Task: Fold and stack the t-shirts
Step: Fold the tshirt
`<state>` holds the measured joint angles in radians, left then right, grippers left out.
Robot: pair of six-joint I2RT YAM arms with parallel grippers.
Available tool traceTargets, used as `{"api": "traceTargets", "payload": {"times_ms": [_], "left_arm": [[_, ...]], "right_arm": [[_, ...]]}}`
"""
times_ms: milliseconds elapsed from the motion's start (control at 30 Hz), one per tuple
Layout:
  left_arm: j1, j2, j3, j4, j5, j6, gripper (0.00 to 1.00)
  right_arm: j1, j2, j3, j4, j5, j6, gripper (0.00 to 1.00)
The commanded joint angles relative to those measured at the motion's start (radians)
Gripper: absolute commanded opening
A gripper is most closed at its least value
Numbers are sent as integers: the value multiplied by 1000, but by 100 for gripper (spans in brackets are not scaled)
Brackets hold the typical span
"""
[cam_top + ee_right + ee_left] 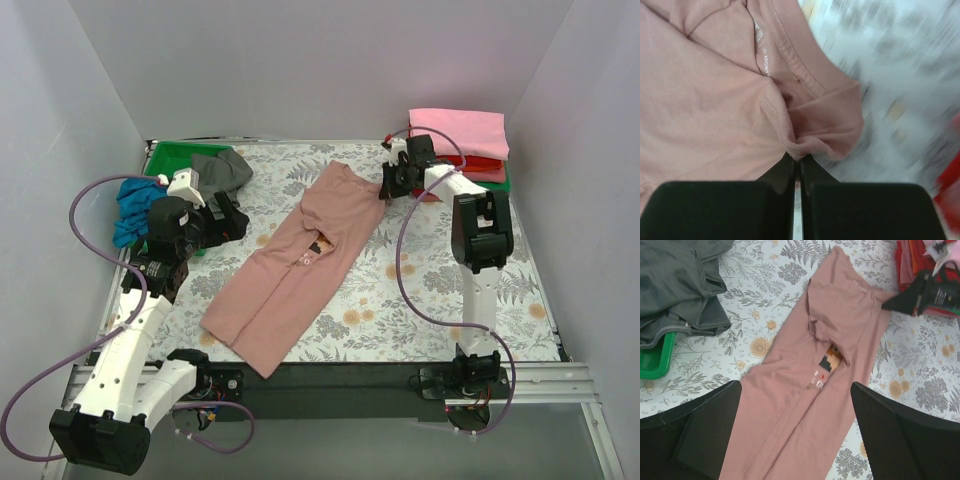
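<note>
Dusty-pink t-shirt (300, 265) is noted lying flat on the floral table covering (420, 300), set diagonally across the middle of the worktop with the hem toward the near edge and the collar (795, 47) toward the far right corner. The sides appear folded inward to make a long narrow strip, judged to be the lengthwise stage of the fold. The right gripper (797, 162) is seen pinched tight on a small tuck of fabric at the shoulder beside the collar; this hold is judged to serve for pulling the folded strip straight on the table. The left gripper (795, 389) is held spread wide above the table to the left of the shirt, touching nothing, probably ready to pin or take the cloth. A pixel graphic (827, 362) is partly covered by a folded-in flap. On the neck label (761, 47) a word like "ARCHIVE" is made out; the rest is too small to read. A stack of folded t-shirts (460, 135), pink on top with red below, is recorded at the far right corner. A grey t-shirt (222, 170) is draped over the green tray (175, 158) at the far left corner, with a blue t-shirt (132, 205) at the left edge, both unfolded.
</note>
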<state>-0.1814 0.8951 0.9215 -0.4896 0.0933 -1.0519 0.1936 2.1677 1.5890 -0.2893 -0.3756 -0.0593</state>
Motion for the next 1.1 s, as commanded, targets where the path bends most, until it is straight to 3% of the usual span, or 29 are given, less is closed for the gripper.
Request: {"api": "traceTargets", "payload": {"times_ms": [0,67,167,200,267,400,567,700,967,1000,1067], "left_arm": [[2,-25,-22,-18,10,6,91],[2,-28,-26,-18,10,6,91],[2,-24,-32,-20,3,13,91],[2,-21,-32,-21,0,16,91],[2,-18,-35,-26,-6,21,91],[2,-22,-55,-24,-3,12,94],[2,-10,-82,-36,16,-51,98],[2,-24,-78,-73,98,-85,98],[2,-67,-101,-178,302,-183,97],[2,-64,-105,-216,313,-204,97],[2,-68,-124,-263,325,-220,95]], "right_arm": [[1,111,294,-80,130,-92,1],[7,214,488,-129,165,-111,4],[17,265,577,-166,214,-152,28],[21,259,574,-166,225,-168,44],[33,212,546,-165,225,-220,54],[53,55,393,-159,153,-307,70],[78,-198,136,-223,-18,-417,79],[92,-388,-78,-263,-158,-535,98],[219,-865,-547,-248,-350,-809,98],[231,-909,-652,-191,-399,-815,98],[234,-954,-708,-179,-472,-769,98]]}}
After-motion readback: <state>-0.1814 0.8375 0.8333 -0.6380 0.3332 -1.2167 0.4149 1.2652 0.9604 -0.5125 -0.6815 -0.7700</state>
